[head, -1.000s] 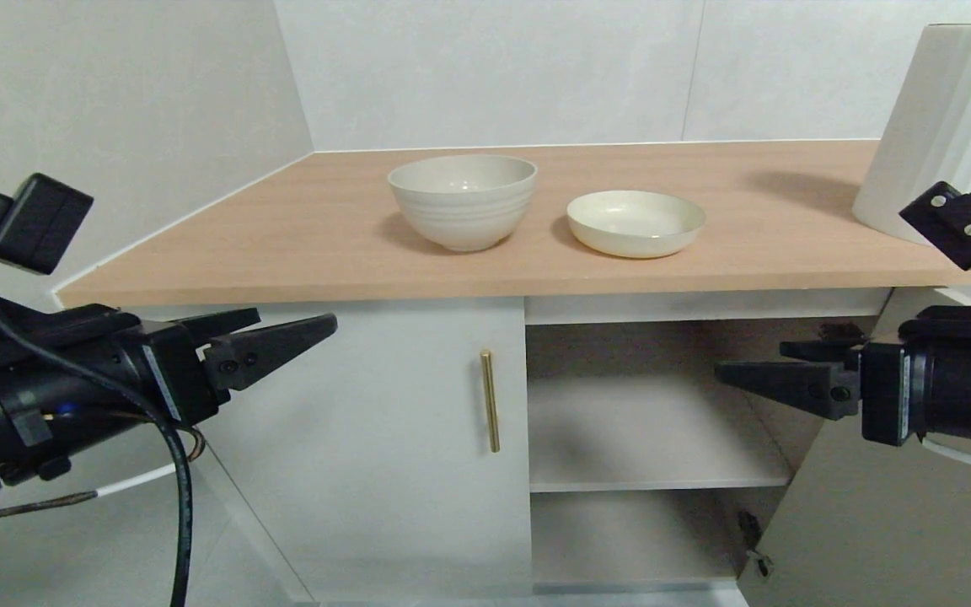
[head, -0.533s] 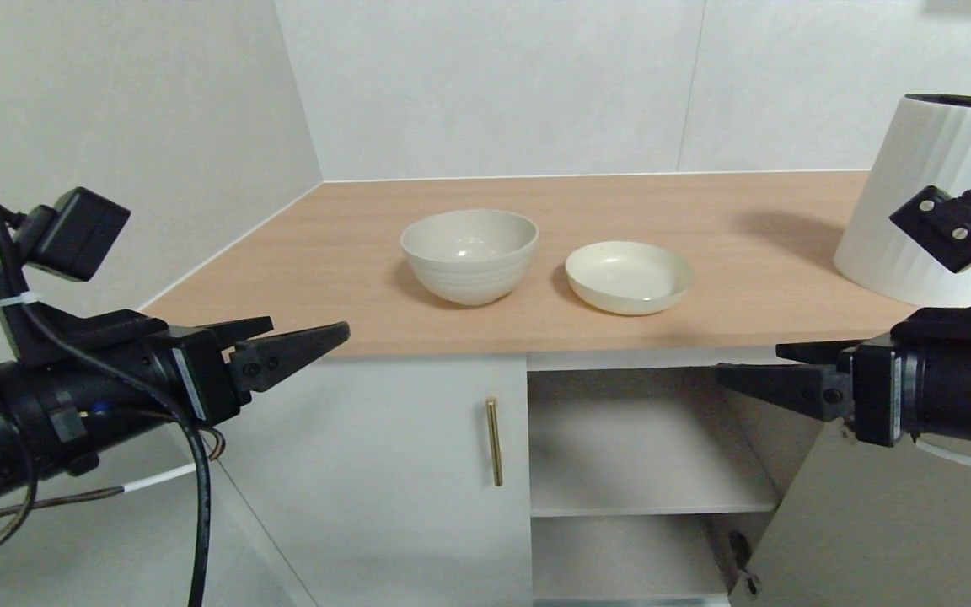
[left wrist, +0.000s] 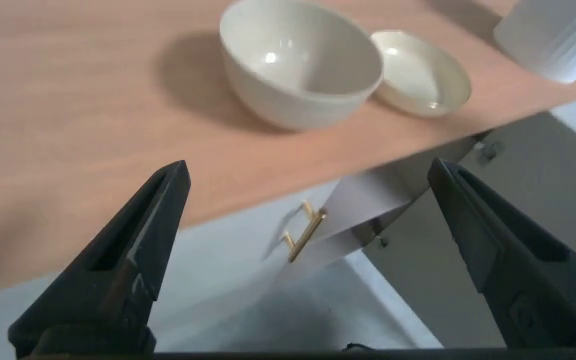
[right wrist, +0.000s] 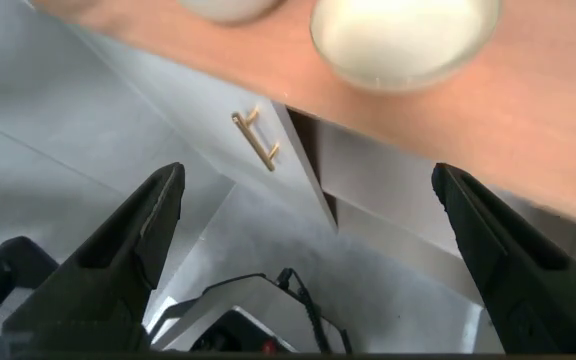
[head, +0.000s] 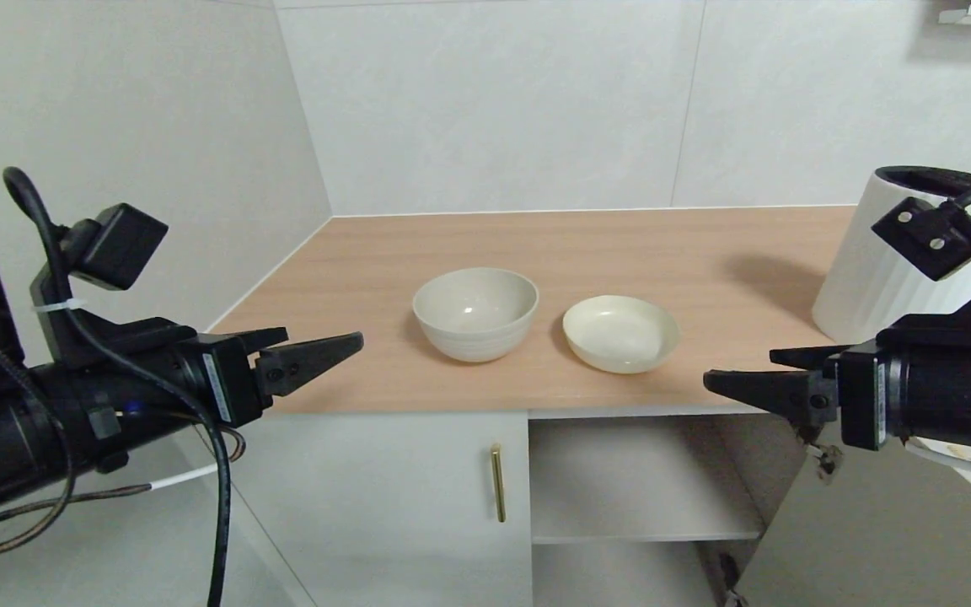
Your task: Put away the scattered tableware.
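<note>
Off-white bowl (head: 475, 314): deep and round, with faint rings on its outer wall. It stands upright on the wooden countertop (head: 418, 244), near the front edge.
Cream dish (head: 620, 333): shallow, wide and glossy inside. It lies just beside the bowl on the robot's right, with a narrow gap between them.
Left gripper (head: 321, 339): the fingers are spread wide and hold nothing. It hovers at the counter's front edge, to the left of the bowl.
Right gripper (head: 743, 368): it is also wide open and holds nothing, in front of the open cupboard (head: 646, 472).
Left wrist view: here you look into the bowl, and you see the brass handle (left wrist: 303, 230) under the counter edge.
Right wrist view: you see the dish from above, over the open compartment.
Head view: it gives you the cupboard shelf and a ribbed white container (head: 865, 270) at the counter's right end.
</note>
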Controlling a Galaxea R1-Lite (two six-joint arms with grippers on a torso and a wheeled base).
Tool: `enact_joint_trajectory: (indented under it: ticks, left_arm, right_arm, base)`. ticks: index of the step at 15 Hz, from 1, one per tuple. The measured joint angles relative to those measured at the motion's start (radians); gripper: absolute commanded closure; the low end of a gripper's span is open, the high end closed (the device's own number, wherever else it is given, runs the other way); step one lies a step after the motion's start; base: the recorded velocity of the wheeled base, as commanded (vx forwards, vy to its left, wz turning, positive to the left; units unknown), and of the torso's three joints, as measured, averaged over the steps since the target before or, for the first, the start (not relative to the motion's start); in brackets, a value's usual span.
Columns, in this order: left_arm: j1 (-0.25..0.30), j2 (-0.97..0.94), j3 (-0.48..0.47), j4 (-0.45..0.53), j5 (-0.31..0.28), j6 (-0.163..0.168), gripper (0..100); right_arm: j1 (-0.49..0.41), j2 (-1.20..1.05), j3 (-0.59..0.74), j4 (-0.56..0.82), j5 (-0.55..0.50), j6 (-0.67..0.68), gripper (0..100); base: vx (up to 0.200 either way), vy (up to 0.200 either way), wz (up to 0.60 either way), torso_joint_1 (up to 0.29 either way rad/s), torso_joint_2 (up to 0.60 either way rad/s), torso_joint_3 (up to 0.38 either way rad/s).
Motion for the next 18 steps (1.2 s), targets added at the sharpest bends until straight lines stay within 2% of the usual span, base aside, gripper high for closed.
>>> enact_joint_trajectory:
  ticks: [2,6,7,8,10,11,13,14,15,16,18]
  left_arm:
    - [0.000,0.021,-0.011,0.000,0.001,0.000,0]
    - [0.000,0.057,-0.095,0.033,0.003,-0.003,0]
    - [0.000,0.069,-0.130,0.070,0.005,-0.004,0]
    - [0.001,0.084,-0.172,0.147,0.007,-0.008,0]
    - [0.002,0.117,-0.255,0.320,0.008,-0.045,0]
    - [0.001,0.135,-0.296,0.385,0.009,-0.088,0]
    - [-0.007,0.182,-0.377,0.449,0.011,-0.257,0]
    - [-0.015,0.210,-0.407,0.459,0.018,-0.328,0]
    - [-0.025,0.240,-0.433,0.462,0.036,-0.372,0]
    - [-0.036,0.267,-0.451,0.463,0.063,-0.394,0]
    - [-0.069,0.331,-0.486,0.462,0.170,-0.430,0]
  right_arm:
    - [0.000,0.009,-0.001,-0.020,0.000,-0.014,0]
    - [-0.005,0.063,-0.022,-0.127,-0.007,-0.023,0]
    - [-0.006,0.086,-0.056,-0.097,-0.022,-0.021,0]
    - [-0.006,0.110,-0.106,-0.007,-0.048,-0.008,0]
    - [-0.006,0.162,-0.225,0.148,-0.098,0.099,0]
    - [-0.005,0.188,-0.260,0.174,-0.131,0.130,0]
    - [-0.006,0.235,-0.296,0.181,-0.223,0.141,0]
    - [-0.006,0.261,-0.307,0.183,-0.272,0.143,0]
    - [-0.006,0.288,-0.316,0.181,-0.312,0.148,0]
    - [-0.006,0.310,-0.325,0.179,-0.327,0.156,0]
    - [-0.007,0.355,-0.351,0.178,-0.336,0.202,0]
  base:
    - [0.000,0.000,0.00,0.188,-0.43,-0.232]
    - [0.000,0.000,0.00,0.041,-0.10,-0.062]
    - [0.000,0.000,0.00,0.000,0.00,0.000]
    - [0.000,0.000,0.00,0.000,0.00,0.000]
    - [0.000,0.000,0.00,0.000,0.00,0.000]
    - [0.000,0.000,0.00,0.000,0.00,0.000]
    - [0.000,0.000,0.00,0.000,0.00,0.000]
    - [0.000,0.000,0.00,0.000,0.00,0.000]
    - [0.000,0.000,0.00,0.000,0.00,0.000]
    - [0.000,0.000,0.00,0.000,0.00,0.000]
    - [0.000,0.000,0.00,0.000,0.00,0.000]
